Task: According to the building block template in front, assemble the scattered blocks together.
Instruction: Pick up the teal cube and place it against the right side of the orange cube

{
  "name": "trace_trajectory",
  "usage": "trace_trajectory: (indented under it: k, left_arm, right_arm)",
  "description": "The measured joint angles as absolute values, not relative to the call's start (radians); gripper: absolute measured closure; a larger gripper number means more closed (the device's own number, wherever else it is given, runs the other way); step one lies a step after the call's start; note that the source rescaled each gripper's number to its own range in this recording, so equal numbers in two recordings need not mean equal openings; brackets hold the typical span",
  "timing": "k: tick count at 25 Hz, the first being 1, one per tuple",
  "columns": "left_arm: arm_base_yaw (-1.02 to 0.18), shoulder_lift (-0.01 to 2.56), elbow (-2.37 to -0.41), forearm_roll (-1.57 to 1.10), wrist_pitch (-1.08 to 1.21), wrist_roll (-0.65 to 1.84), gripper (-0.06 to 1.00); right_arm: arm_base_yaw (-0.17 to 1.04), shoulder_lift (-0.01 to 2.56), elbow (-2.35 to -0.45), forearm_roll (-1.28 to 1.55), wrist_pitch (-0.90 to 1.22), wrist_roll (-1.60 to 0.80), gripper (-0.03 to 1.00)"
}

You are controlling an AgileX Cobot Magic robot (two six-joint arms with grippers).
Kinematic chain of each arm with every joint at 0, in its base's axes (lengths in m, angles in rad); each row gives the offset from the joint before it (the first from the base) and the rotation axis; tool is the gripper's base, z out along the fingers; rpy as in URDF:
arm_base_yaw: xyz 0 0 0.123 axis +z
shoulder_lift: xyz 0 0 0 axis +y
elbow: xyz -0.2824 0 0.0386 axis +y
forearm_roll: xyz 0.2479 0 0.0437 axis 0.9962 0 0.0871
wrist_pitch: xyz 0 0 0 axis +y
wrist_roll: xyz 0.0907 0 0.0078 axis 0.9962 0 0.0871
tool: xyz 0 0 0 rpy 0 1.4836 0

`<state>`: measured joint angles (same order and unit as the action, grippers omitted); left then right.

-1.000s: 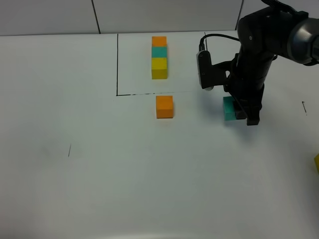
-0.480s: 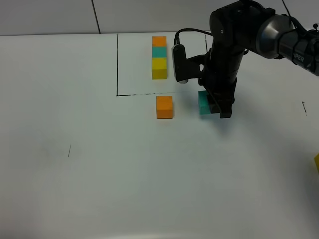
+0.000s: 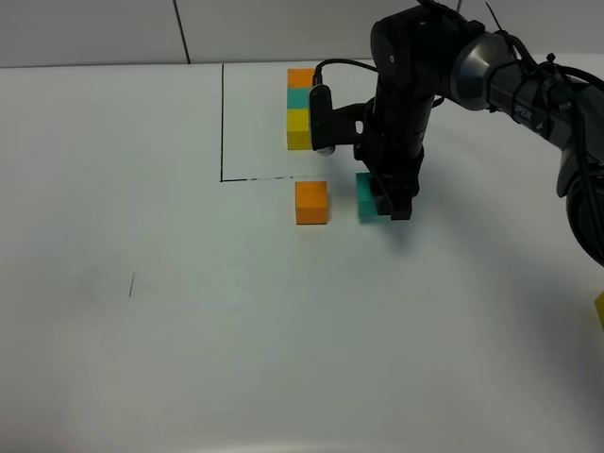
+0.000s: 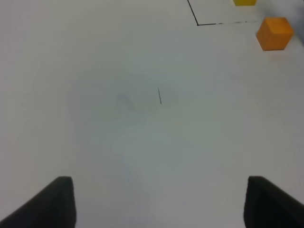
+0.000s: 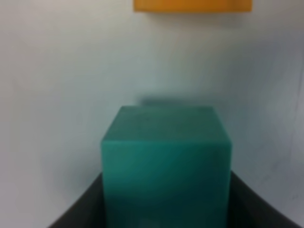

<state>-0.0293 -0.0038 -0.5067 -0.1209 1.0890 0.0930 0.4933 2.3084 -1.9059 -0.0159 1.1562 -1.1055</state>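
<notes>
The building block template (image 3: 301, 109), a row of orange, teal and yellow cubes, lies inside a black drawn frame (image 3: 223, 123) at the back. Just in front of the frame sits the loose orange block (image 3: 311, 202), also seen in the wrist views (image 4: 274, 33) (image 5: 192, 4). My right gripper (image 3: 387, 203) (image 5: 166, 209) is shut on the teal block (image 3: 365, 196) (image 5: 166, 161), holding it a small gap to the right of the orange one. A yellow block (image 3: 600, 310) peeks in at the right edge. My left gripper (image 4: 159, 204) is open over bare table.
The table is a plain white surface with a short pen mark (image 3: 131, 285) (image 4: 159, 95) at the left and another (image 3: 577, 202) at the right. A grey wall runs along the back edge.
My right gripper has carried the teal block leftwards, from well right of the orange block to close beside it. The orange block and the template have stayed put.
</notes>
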Motion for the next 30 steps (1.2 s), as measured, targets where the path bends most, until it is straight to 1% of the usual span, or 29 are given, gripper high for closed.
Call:
trace_trajectory:
  k: [13, 24, 30]
  left_arm:
    - [-0.029, -0.004, -0.507, -0.121, 1.089, 0.093, 0.33]
    - [-0.029, -0.004, -0.507, -0.121, 1.089, 0.093, 0.33]
    - [-0.029, -0.004, -0.507, -0.121, 1.089, 0.093, 0.33]
  right_arm:
    - [0.502, 2.313, -1.91, -0.017, 1.15, -1.066, 0.96]
    - [0.502, 2.361, -1.969, 0.005, 1.173, -1.066, 0.96]
    - [0.513, 2.41, -2.058, 0.007, 1.209, -1.066, 0.96]
